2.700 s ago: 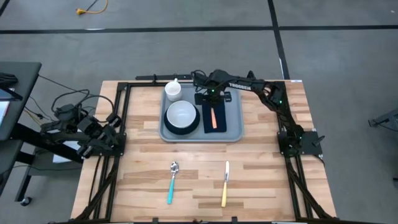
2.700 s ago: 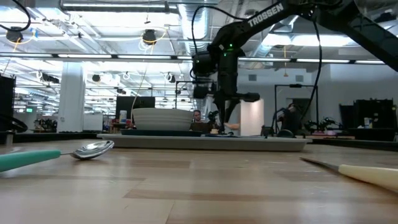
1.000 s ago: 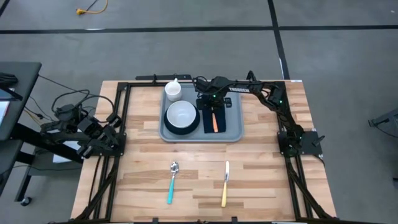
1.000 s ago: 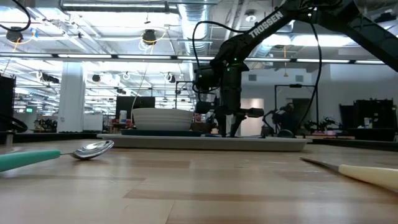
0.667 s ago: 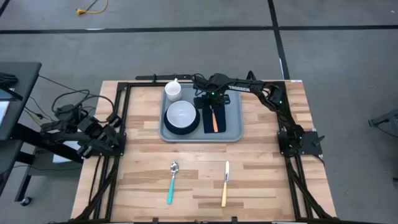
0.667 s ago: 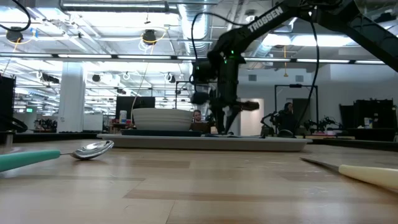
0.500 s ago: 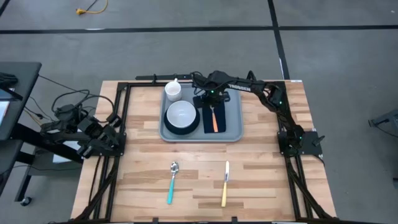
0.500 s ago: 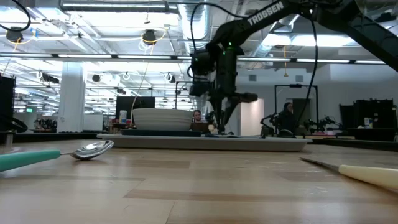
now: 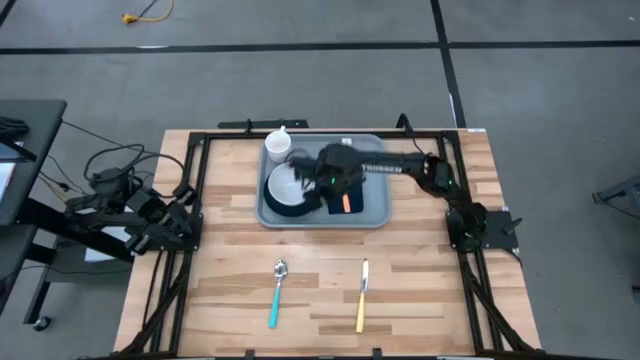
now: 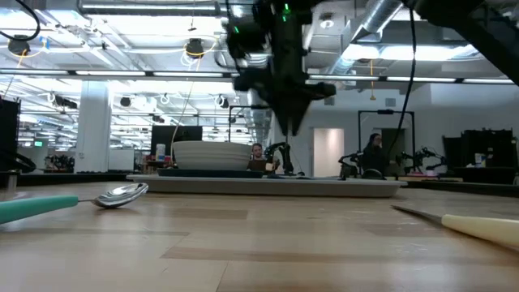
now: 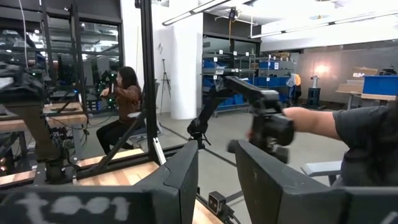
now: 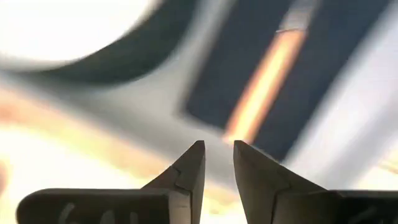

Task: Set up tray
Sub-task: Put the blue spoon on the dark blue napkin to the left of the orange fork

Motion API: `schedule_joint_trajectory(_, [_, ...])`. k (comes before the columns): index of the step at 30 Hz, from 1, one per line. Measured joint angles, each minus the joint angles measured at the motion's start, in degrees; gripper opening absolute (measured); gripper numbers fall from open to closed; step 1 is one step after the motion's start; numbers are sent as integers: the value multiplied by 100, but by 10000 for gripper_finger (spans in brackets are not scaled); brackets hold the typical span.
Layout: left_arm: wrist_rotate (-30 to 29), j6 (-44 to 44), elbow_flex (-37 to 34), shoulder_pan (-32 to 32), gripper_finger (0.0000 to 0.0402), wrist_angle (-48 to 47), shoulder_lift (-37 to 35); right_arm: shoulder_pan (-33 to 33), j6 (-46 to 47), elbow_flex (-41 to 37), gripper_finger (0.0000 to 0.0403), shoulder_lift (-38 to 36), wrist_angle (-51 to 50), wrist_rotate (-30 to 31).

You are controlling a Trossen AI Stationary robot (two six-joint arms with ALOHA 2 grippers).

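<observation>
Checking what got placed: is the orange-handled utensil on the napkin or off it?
On it. The orange-handled utensil lies on the black napkin in the tray.

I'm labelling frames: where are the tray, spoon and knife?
tray (image 9: 374, 205): high view, bare floor near right rim.
spoon (image 9: 275, 300): high view, teal handle.
knife (image 9: 361, 312): high view, yellow handle.

Right arm (image 9: 385, 166) hides part of white bowl (image 9: 288, 183); orange utensil (image 12: 264, 87) motion-blurred, type unclear.
</observation>
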Motion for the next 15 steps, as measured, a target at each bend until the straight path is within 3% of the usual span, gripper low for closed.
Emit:
schedule_joint_trajectory(4, [1, -108, 0, 2, 98, -2, 0, 666, -332, 5, 77, 1, 1000, -316])
schedule_joint_trajectory(11, [-29, -129, 0, 2, 98, 0, 0, 1417, -405, 7, 77, 0, 3373, -30])
schedule_joint_trajectory(15, [-161, -131, 0, 1, 98, 2, -1, 1561, -397, 5, 77, 1, 3587, 149])
